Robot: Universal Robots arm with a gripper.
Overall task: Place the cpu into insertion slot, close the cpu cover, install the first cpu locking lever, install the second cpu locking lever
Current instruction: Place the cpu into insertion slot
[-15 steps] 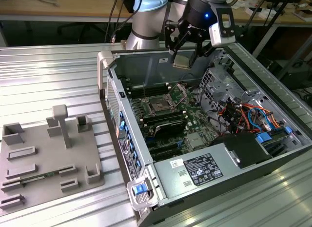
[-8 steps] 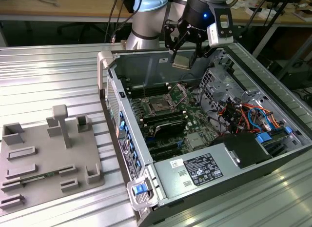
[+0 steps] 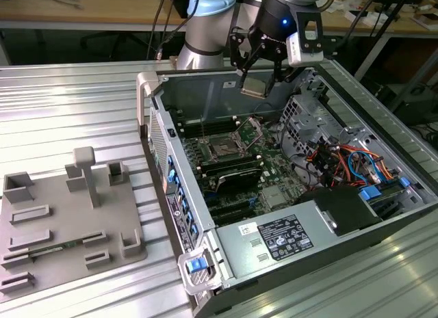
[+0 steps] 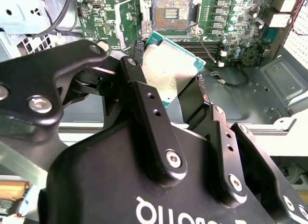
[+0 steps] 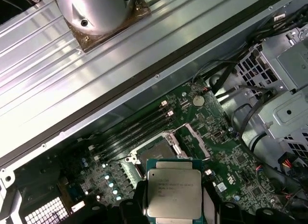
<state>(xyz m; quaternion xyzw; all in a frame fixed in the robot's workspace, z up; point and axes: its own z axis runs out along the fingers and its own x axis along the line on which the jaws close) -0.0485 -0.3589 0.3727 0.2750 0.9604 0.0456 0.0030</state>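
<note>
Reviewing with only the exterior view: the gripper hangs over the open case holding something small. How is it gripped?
Observer: In the second wrist view, two black fingers clamp the small flat square silver-grey cpu by opposite edges.
Operator: Anything in the socket?
Observer: No; the square black insertion slot lies bare, contacts exposed.
Operator: Which face is away from the board?
Observer: In the first wrist view its metal top faces the camera, green circuit board behind.

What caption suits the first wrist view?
Gripper holds the cpu above the green motherboard, close to the open insertion slot.
</note>
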